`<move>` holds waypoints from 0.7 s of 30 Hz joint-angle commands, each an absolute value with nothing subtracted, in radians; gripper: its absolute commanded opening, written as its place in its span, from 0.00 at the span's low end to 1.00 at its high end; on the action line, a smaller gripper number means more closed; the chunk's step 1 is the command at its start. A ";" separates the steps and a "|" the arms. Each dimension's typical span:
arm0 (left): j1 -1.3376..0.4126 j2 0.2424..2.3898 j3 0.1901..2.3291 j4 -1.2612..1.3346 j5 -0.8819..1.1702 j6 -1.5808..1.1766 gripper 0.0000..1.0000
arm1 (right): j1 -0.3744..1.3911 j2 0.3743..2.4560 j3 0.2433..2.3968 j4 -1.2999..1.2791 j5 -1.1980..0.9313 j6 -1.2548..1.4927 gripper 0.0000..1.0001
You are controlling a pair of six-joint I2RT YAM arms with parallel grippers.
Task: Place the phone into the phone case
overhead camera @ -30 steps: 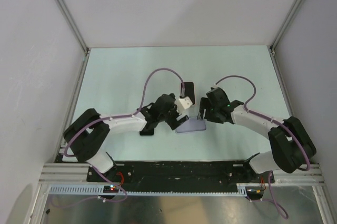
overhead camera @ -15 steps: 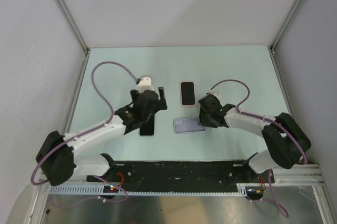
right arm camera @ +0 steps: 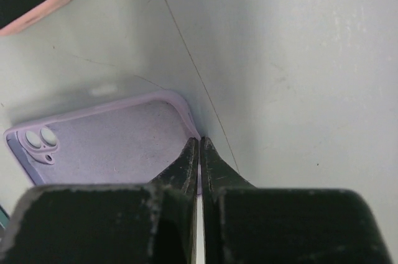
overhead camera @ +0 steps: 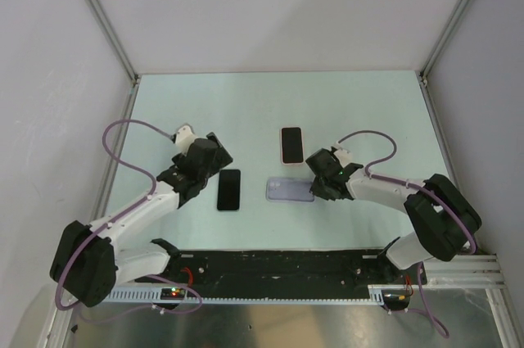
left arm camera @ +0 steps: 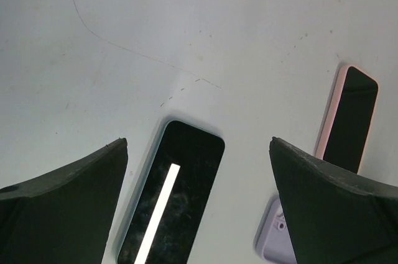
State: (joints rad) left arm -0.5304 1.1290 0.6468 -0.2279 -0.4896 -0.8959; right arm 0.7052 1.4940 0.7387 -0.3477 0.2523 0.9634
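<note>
A bare black phone [overhead camera: 228, 190] lies face up on the pale green table [overhead camera: 368, 110]; in the left wrist view the phone [left arm camera: 174, 195] shows a bright reflection stripe. Just right of it lies the empty lilac phone case [overhead camera: 288, 189], inside up. My left gripper [overhead camera: 211, 161] hovers open above and left of the phone, its fingers [left arm camera: 68, 195] wide apart with nothing between them. My right gripper [overhead camera: 318, 181] is shut on the right rim of the case [right arm camera: 112, 140], its gripper tips [right arm camera: 199, 141] pinching the thin wall.
A second phone in a pink case [overhead camera: 291, 144] lies face up just behind the lilac case, also seen as the pink-cased phone [left arm camera: 348, 118] in the left wrist view. Frame rails and grey walls bound the table; the black base bar [overhead camera: 270, 264] runs along the near edge.
My left arm has pulled back to the left, away from the case and the pink phone, and stands open. My right gripper has closed on the case's rim; the case now lies flat.
</note>
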 commanded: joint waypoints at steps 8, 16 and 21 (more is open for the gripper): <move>-0.529 1.197 0.674 -0.337 -0.449 -0.932 0.98 | 0.743 1.531 0.726 -0.256 0.280 1.363 0.03; -0.585 1.332 0.735 -0.365 -0.431 -0.734 1.00 | 0.806 1.494 0.726 -0.223 0.301 1.423 0.60; -0.606 1.415 0.776 -0.396 -0.417 -0.629 1.00 | 0.808 1.425 0.726 -0.231 0.303 1.345 0.80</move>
State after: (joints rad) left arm -0.5903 1.3708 0.7197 -0.3687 -0.4236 -0.7513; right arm 0.8059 1.4895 0.7296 -0.2302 0.2726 1.3796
